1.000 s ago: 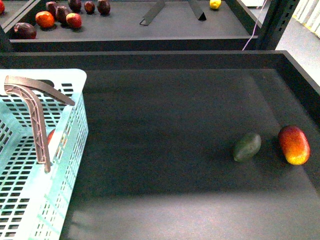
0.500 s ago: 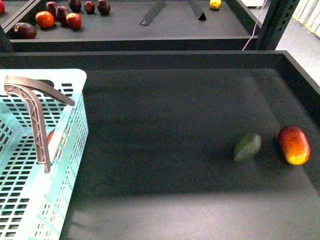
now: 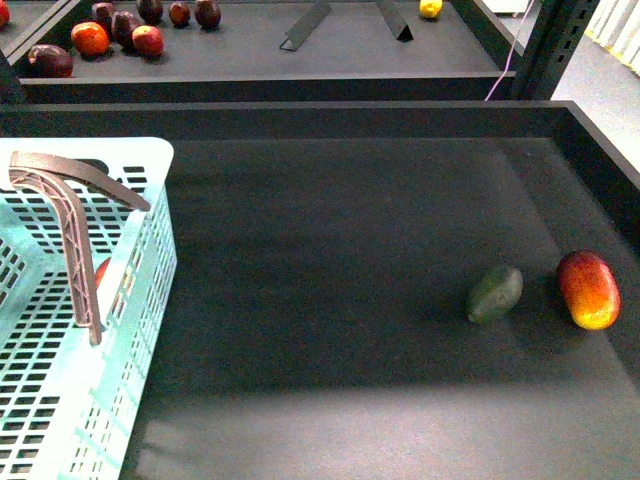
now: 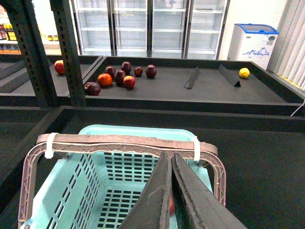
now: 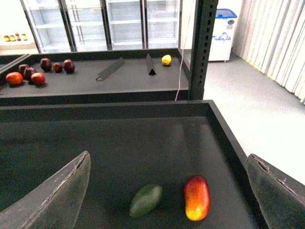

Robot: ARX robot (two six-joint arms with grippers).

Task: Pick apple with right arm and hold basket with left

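While the front view shows neither arm, it sets out a dark tabletop (image 3: 330, 300) walled by a raised rim, with broad bare surface from centre out to 12 o'clock and down to 6 o'clock.

Basket (image 3: 90, 300): light blue-green, slotted sides, at 9 o'clock of the front view and cut off by the frame's left and lower edges; grey-brown handles (image 3: 70, 230) raised above its rim. Contents: a red sliver seen through the slots beside a handle, taken to be the apple (image 3: 101, 272); the left wrist view shows the same red patch low inside the basket, mostly hidden behind the tool fingers.

Avocado (image 3: 494, 293): dark green, at 4 o'clock, lying on the bare surface. Elongated red-orange-yellow fruit (image 3: 588, 288): just beside it, close to the right-hand rim, apart from it.

Rear tray (image 3: 250, 45): beyond the far rim at 12 o'clock, holding a cluster of dark and red fruit (image 3: 120, 25) and one yellow fruit (image 3: 430, 8).

Left tool (image 4: 170, 191): fingers pressed together, back on the robot's side, short of the basket's handles; holds nothing that shows.

Right tool (image 5: 169, 191): fingers spread wide, empty, held back from the avocado and the elongated fruit.
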